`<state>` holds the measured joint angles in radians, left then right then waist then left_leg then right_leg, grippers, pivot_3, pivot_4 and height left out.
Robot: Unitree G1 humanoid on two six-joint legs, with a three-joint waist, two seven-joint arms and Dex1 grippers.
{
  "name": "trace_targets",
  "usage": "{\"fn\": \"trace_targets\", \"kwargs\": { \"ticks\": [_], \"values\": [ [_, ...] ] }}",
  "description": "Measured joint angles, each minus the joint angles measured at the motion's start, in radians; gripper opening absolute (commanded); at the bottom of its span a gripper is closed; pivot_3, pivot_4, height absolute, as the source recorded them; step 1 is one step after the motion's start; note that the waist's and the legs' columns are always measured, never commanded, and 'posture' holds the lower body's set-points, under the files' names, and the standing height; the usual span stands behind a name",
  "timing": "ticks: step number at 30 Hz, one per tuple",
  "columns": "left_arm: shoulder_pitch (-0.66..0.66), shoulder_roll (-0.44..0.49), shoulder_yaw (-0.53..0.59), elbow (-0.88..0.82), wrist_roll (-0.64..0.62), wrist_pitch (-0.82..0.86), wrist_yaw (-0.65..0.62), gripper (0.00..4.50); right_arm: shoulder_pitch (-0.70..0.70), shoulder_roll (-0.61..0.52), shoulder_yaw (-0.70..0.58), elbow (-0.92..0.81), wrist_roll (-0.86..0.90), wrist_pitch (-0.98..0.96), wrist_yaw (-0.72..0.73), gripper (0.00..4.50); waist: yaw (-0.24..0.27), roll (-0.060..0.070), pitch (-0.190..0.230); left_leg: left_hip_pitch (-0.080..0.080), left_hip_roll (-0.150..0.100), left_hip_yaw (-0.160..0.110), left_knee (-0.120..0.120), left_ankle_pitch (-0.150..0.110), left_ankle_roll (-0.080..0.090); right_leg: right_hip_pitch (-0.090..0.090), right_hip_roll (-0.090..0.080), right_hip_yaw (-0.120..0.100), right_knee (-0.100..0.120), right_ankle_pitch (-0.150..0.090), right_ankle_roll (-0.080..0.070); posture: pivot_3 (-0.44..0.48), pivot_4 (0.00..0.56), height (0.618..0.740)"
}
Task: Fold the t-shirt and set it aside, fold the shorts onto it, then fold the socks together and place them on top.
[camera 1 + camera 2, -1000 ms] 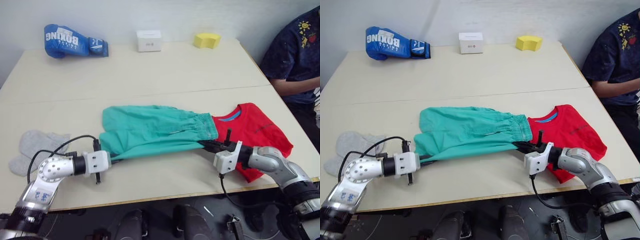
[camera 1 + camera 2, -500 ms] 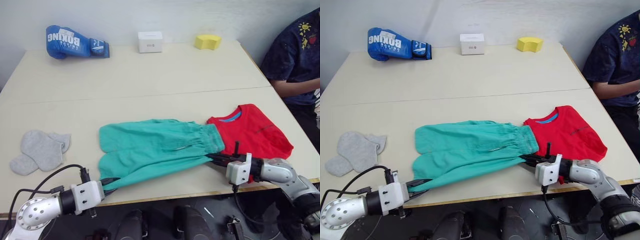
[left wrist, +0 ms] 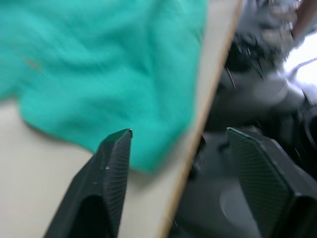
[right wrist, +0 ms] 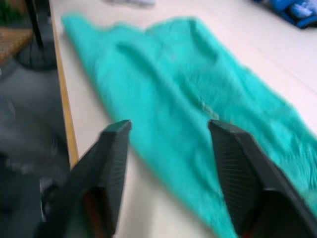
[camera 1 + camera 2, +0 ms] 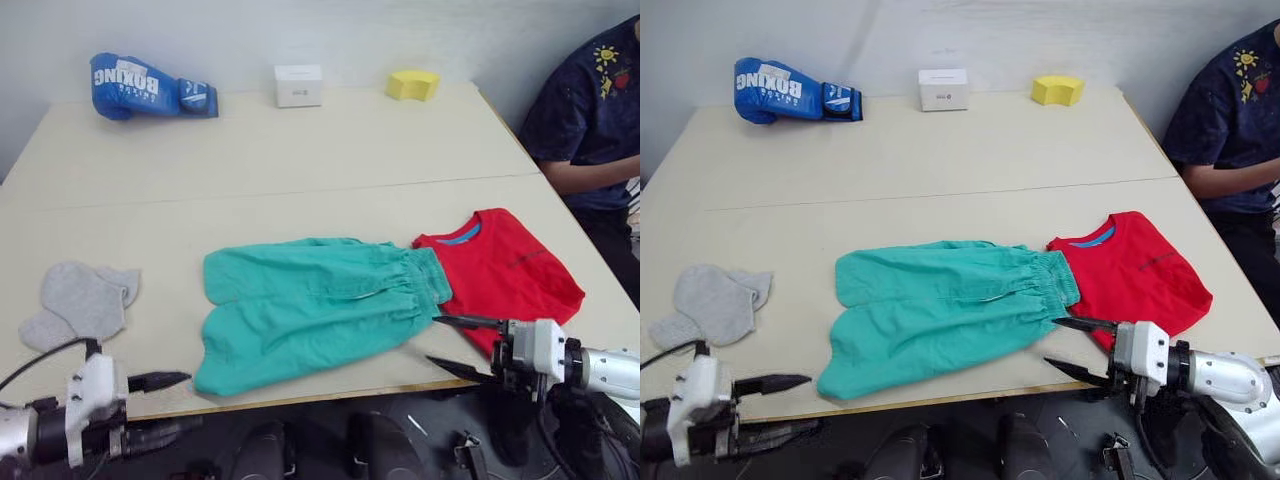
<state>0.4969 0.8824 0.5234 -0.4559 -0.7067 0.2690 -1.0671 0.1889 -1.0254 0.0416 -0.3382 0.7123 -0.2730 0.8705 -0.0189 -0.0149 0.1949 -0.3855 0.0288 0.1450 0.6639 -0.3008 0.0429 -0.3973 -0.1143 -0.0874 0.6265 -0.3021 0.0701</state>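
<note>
The teal-green shorts [image 5: 318, 312] lie flat near the table's front edge, their waistband overlapping the left side of the red t-shirt [image 5: 515, 272]. The grey socks [image 5: 80, 300] lie together at the left. My left gripper [image 5: 186, 400] hangs open over the front edge, close to the shorts' lower left hem [image 3: 104, 74], holding nothing. At the front right, my right gripper [image 5: 436, 341] is open and empty beside the waistband end of the shorts [image 4: 198, 99], in front of the t-shirt.
A blue boxing glove [image 5: 140, 84], a white box [image 5: 298, 84] and a yellow sponge [image 5: 413, 83] sit along the far edge. A person in a dark shirt [image 5: 590, 100] sits at the right side. The front table edge [image 5: 330, 390] runs between my grippers.
Both grippers have opened, let go of the shorts and drawn apart to the sides. The shorts now lie flat, a little nearer the front.
</note>
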Motion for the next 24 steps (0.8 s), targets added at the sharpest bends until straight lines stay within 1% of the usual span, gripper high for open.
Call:
{"fn": "trace_targets", "kwargs": {
  "ticks": [1,2,4,6,7,9,10,12,15,18,21,24],
  "values": [
    [-0.066,0.0,-0.017,0.004,-0.013,0.022,0.013,1.85,-0.019,0.031,-0.002,-0.029,0.002,0.041,-0.027,1.12,0.003,0.0,-0.001,0.0,0.0,0.0,0.0,0.0,0.0,0.0,0.0,0.0,-0.001,0.0,0.0,0.0,0.15,0.74],
    [-0.146,-0.007,-0.064,0.014,-0.01,0.038,0.027,1.53,-0.041,0.063,0.002,-0.044,-0.011,0.077,-0.052,0.78,0.008,0.001,-0.002,0.0,-0.001,0.001,0.0,0.0,-0.002,0.001,0.0,0.0,-0.002,0.0,0.0,0.0,0.15,0.74],
    [-0.309,-0.04,-0.189,0.037,0.019,0.051,0.05,0.85,-0.108,0.138,0.039,-0.058,-0.068,0.139,-0.097,0.04,0.015,0.001,-0.003,-0.001,-0.001,0.001,0.0,0.002,-0.005,0.0,0.0,0.0,-0.002,0.004,0.007,0.0,0.15,0.74],
    [-0.407,-0.082,-0.29,0.056,0.055,0.058,0.065,0.23,-0.144,0.195,0.066,-0.062,-0.14,0.18,-0.137,0.0,0.016,0.001,-0.004,-0.002,-0.001,0.002,-0.001,0.0,-0.007,-0.002,0.0,0.0,-0.003,0.005,0.009,0.0,0.15,0.74],
    [-0.469,-0.145,-0.334,0.091,0.071,0.054,0.082,0.03,-0.163,0.242,0.082,-0.059,-0.186,0.201,-0.17,0.0,0.016,0.001,-0.005,-0.002,-0.001,0.002,-0.001,0.0,-0.008,-0.002,0.0,0.0,-0.002,0.005,0.009,0.0,0.15,0.74],
    [-0.58,-0.257,-0.428,0.175,0.123,0.027,0.109,0.03,-0.209,0.354,0.127,-0.042,-0.288,0.228,-0.246,0.0,0.017,0.0,-0.005,-0.004,-0.001,0.003,0.0,0.001,-0.007,-0.004,0.002,-0.002,-0.001,0.005,0.009,0.0,0.15,0.74],
    [-0.622,-0.295,-0.482,0.214,0.164,0.002,0.114,0.03,-0.227,0.409,0.152,-0.029,-0.336,0.233,-0.281,0.0,0.017,-0.001,-0.006,-0.004,0.0,0.003,0.0,0.003,-0.004,-0.005,0.003,-0.003,0.0,0.005,0.009,0.0,0.15,0.74],
    [-0.69,-0.355,-0.585,0.307,0.278,-0.07,0.131,0.03,-0.233,0.504,0.185,0.004,-0.413,0.233,-0.346,0.0,0.016,-0.001,-0.006,-0.005,0.0,0.004,0.0,0.004,-0.004,-0.006,0.004,-0.002,0.001,0.005,0.009,0.0,0.15,0.74],
    [-0.776,-0.437,-0.661,0.457,0.46,-0.196,0.238,0.03,-0.208,0.604,0.179,0.042,-0.469,0.224,-0.419,0.0,0.015,-0.001,-0.006,-0.005,0.0,0.005,0.001,0.005,-0.003,-0.006,0.003,-0.001,0.002,0.005,0.009,0.0,0.15,0.74],
    [-0.83,-0.507,-0.689,0.552,0.597,-0.248,0.384,0.03,-0.201,0.643,0.153,0.109,-0.533,0.179,-0.465,0.0,0.014,-0.002,-0.007,-0.004,-0.001,0.005,0.001,0.004,-0.004,-0.006,0.003,-0.001,0.002,0.006,0.01,0.0,0.15,0.74],
    [-0.829,-0.565,-0.676,0.568,0.607,-0.179,0.471,0.03,-0.21,0.69,0.097,0.217,-0.579,0.153,-0.538,0.0,0.014,-0.003,-0.007,-0.004,0.0,0.005,0.0,0.006,-0.001,-0.006,0.002,0.0,0.003,0.006,0.01,0.0,0.15,0.74],
    [-0.814,-0.573,-0.655,0.527,0.586,-0.079,0.489,0.03,-0.223,0.715,0.043,0.28,-0.591,0.156,-0.582,0.0,0.012,-0.002,-0.008,-0.004,0.0,0.005,0.0,0.006,-0.001,-0.006,0.002,0.0,0.003,0.006,0.01,0.0,0.15,0.74]
  ]
}}
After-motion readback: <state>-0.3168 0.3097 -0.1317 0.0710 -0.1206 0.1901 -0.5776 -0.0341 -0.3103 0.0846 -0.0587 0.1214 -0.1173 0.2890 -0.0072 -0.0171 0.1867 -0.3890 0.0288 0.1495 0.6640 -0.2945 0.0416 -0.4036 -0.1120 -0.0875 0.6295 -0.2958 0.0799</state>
